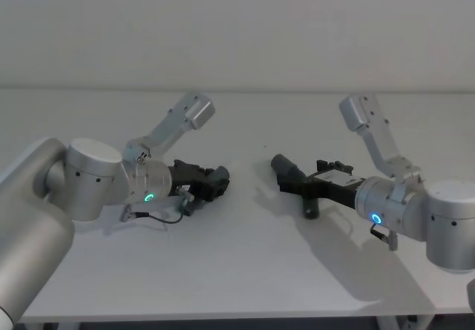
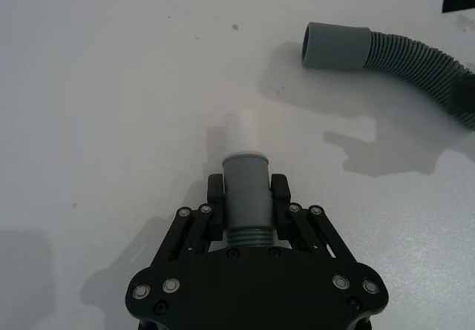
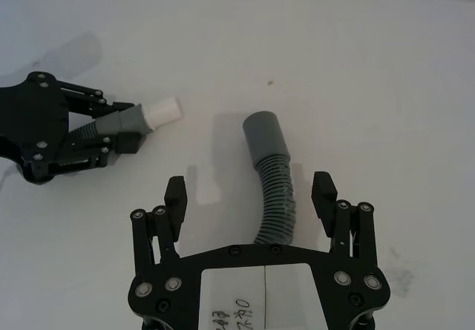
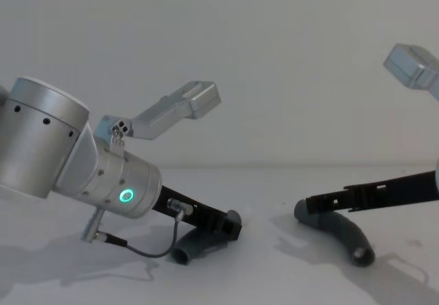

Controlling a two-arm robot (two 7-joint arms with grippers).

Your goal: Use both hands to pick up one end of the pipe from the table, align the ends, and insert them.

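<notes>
Left of the table's (image 1: 245, 271) middle, at about 9 o'clock in the head view, the left hose (image 2: 246, 173) is pinched in the left gripper (image 2: 247, 189). The gripper's fingers (image 2: 215, 194) press on either side of the hose's smooth grey cuff. The pale tip (image 2: 249, 130) juts past the fingertips and points toward 3 o'clock. The ribbed tail runs back under the gripper, and in the chest view its rear mouth (image 4: 182, 255) hangs low by the table; whether it touches the surface I cannot tell. The right hose (image 3: 276, 196) lies flat on the table at about 3 o'clock of the middle, well apart from the tip. Its wide collar (image 3: 263, 137) is at the 11 o'clock end, and the ribbed body curves away toward 5 o'clock. The collar's mouth and the tip are not in line. The right gripper (image 3: 250, 193) reaches in from 4 o'clock with its fingers (image 3: 324, 193) spread wide. They straddle the ribbed middle of the right hose with a gap on each side, so they grip nothing. Behind each gripper is a thick silver arm. The left arm (image 1: 89, 182) comes in from 8 o'clock and shows a green ring (image 1: 149, 197), with a thin black cable (image 1: 159, 219) looping in the air just below it. The right arm (image 1: 438, 226) comes in from 4 o'clock and shows a blue ring (image 1: 376, 218).
</notes>
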